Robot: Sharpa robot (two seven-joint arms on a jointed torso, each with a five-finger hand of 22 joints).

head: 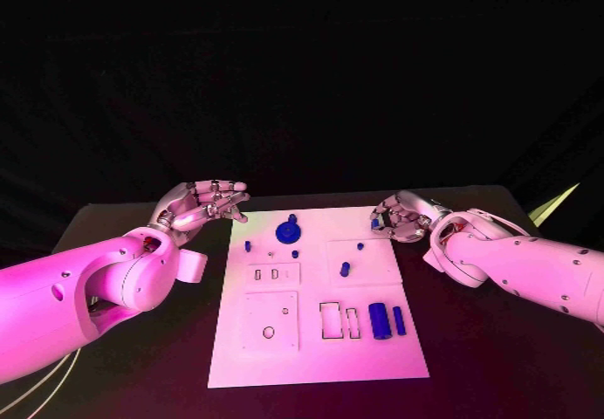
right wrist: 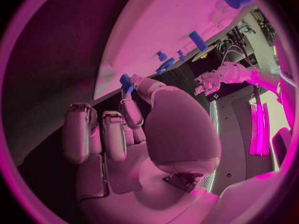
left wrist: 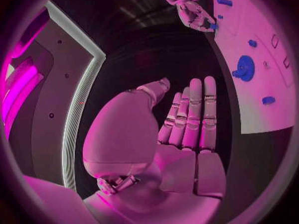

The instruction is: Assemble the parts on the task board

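The white task board (head: 252, 358) lies in the middle of the black table. On it stand a round blue part (head: 288, 232) (left wrist: 243, 67), small blue pegs (head: 344, 269) and two blue cylinders (head: 379, 319) near the right side. My right hand (head: 403, 216) (right wrist: 124, 129) hovers at the board's far right corner and pinches a small blue part (right wrist: 126, 83) (left wrist: 214, 26) between thumb and a fingertip. My left hand (head: 202, 205) (left wrist: 187, 119) is off the board's far left corner, palm inward, fingers together, holding nothing.
Several rectangular and oval recesses (head: 330, 319) are cut into the near half of the board. A pale yellow-green wedge (head: 554, 205) sticks up at the table's far right edge. Bare black table (head: 504, 349) flanks the board on both sides.
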